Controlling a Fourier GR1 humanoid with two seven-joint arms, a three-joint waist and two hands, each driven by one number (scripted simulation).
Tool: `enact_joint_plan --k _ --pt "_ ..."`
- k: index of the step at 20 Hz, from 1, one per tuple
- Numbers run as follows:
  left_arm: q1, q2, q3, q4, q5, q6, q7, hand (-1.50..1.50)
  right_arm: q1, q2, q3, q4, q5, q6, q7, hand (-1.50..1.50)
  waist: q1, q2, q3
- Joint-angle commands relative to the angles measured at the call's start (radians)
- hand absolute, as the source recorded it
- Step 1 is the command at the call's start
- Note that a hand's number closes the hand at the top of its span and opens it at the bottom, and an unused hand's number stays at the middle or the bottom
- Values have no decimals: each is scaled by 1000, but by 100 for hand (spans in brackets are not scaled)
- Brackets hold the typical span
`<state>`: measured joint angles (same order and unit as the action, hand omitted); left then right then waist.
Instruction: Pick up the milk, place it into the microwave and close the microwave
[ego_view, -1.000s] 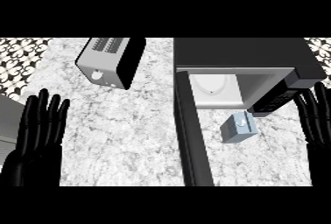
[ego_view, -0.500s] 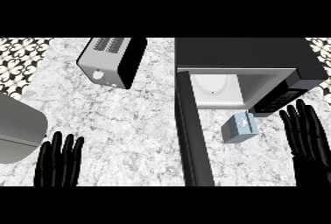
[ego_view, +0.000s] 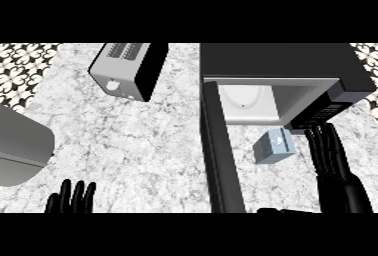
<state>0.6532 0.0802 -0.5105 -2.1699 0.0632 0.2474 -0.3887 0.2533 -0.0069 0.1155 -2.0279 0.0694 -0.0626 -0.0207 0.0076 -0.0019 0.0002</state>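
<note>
Head view, reach stage. Right hand (ego_view: 334, 167) rises from the lower edge, its fingers (ego_view: 323, 145) straight and slightly apart, holding nothing; the milk (ego_view: 274, 146) stands on the counter (ego_view: 133, 145) just left of those fingers, a narrow gap between, not yet grasped. Beyond the fingertips lies the microwave (ego_view: 280, 62), its cavity (ego_view: 251, 102) open and ahead-left of them, its dark control panel (ego_view: 325, 111) almost at their tips. The door (ego_view: 221, 150) hangs open, left of the milk, so that the carton sits between door and fingers. Left hand (ego_view: 71, 197) shows at the lower left edge, fingers straight and a little spread, resting, well apart from the milk; a toaster (ego_view: 129, 70) lies far ahead of it.

Judged risks:
- The fingers lie beside the carton, not round it; a sideways approach with straight fingers may shove it toward the door or tip it, the carton being small and probably light.
- The fingertips are near the panel; a forward motion before the grasp could strike the microwave's front.
- The passage between door and panel is narrow; a carton carried askew may catch the cavity's rim.
- A carton set too near the opening could block the door on closing.
</note>
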Motion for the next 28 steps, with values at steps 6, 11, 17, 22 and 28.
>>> enact_joint_plan --k 6,11,17,22,28 --pt "85 43 -26 65 41 -9 -183 -150 -16 7 -59 300 0 -31 -257 -150 0 0 0" --pt "115 85 -15 61 81 -18 -204 -150 -145 -7 -145 489 -27 -101 -287 -150 4 1 0" --pt "191 92 -134 61 19 32 -280 -150 -196 2 -189 670 -41 -118 -423 -150 5 1 0" --pt "141 114 -98 68 66 23 -252 -150 -269 -44 -270 940 -63 -71 -622 -150 6 4 1" --pt "125 132 -103 110 103 40 -315 -150 -249 -68 -272 936 -86 -24 -664 -150 -2 1 0"
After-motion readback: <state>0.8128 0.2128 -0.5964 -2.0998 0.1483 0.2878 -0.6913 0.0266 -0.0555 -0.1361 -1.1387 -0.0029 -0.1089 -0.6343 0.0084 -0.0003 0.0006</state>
